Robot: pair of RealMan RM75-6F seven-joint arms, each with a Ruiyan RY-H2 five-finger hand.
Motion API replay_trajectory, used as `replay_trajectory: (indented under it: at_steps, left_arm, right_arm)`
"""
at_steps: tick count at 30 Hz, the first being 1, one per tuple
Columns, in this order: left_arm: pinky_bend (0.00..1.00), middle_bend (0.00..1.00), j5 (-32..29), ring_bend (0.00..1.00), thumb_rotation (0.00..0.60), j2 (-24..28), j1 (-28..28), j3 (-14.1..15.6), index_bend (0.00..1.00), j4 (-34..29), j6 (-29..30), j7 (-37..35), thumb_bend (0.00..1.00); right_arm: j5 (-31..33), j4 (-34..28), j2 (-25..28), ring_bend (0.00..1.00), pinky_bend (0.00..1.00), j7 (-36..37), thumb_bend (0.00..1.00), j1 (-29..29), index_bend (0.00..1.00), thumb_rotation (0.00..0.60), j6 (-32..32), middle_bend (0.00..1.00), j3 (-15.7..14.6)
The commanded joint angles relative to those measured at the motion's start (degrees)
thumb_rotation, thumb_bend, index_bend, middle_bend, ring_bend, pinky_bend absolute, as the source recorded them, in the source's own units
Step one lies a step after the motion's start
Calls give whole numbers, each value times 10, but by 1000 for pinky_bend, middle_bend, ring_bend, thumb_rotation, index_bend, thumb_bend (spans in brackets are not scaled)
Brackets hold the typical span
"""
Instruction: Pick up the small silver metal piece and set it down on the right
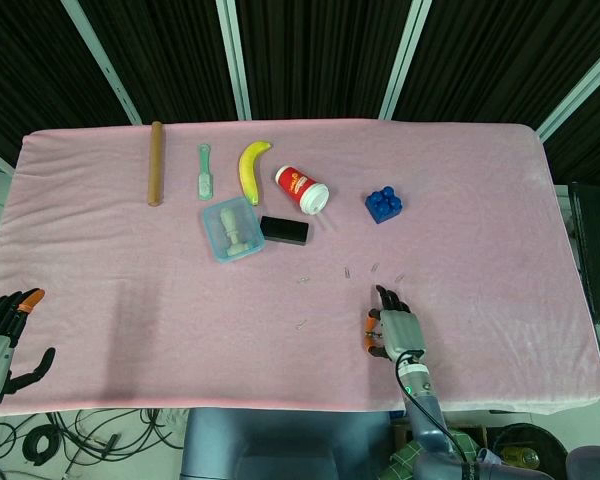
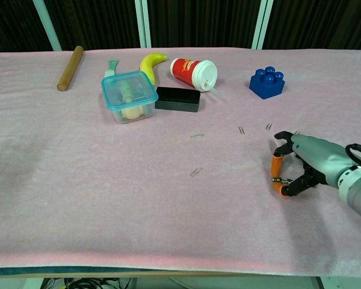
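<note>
Several small silver paper clips lie on the pink cloth: one [image 2: 197, 136] near the middle, one [image 2: 196, 172] nearer the front, and two [image 2: 241, 129] [image 2: 268, 126] further right. My right hand [image 2: 298, 165] is low over the cloth at the front right, just in front of those two clips, with its fingers curled down. A thin silver piece [image 2: 278, 179] shows between its orange-tipped thumb and finger, and it looks pinched there. In the head view that spot shows at the right hand's left side. My left hand [image 1: 5, 335] hangs off the table's front left corner, fingers apart and holding nothing.
Along the back stand a wooden rod [image 1: 156, 163], a green tool [image 1: 205, 170], a banana [image 1: 250, 168], a tipped red-and-white cup [image 1: 302, 188], a blue toy brick [image 1: 383, 204], a lidded blue box [image 1: 232, 228] and a black box [image 1: 284, 230].
</note>
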Motion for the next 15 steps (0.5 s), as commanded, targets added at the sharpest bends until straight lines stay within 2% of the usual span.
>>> replay_trajectory:
  at_steps: [1, 15]
  left_arm:
    - [0, 64, 0, 0, 600, 0, 0, 0, 67, 0, 0, 0, 390]
    - [0, 65, 1, 0, 600, 0, 1, 0, 67, 1, 1, -2, 390]
  right_arm:
    - [0, 0, -1, 0, 169, 0, 286, 1, 552, 600, 0, 0, 0]
    - [3, -6, 1, 0, 169, -6, 286, 3, 552, 600, 1, 0, 2]
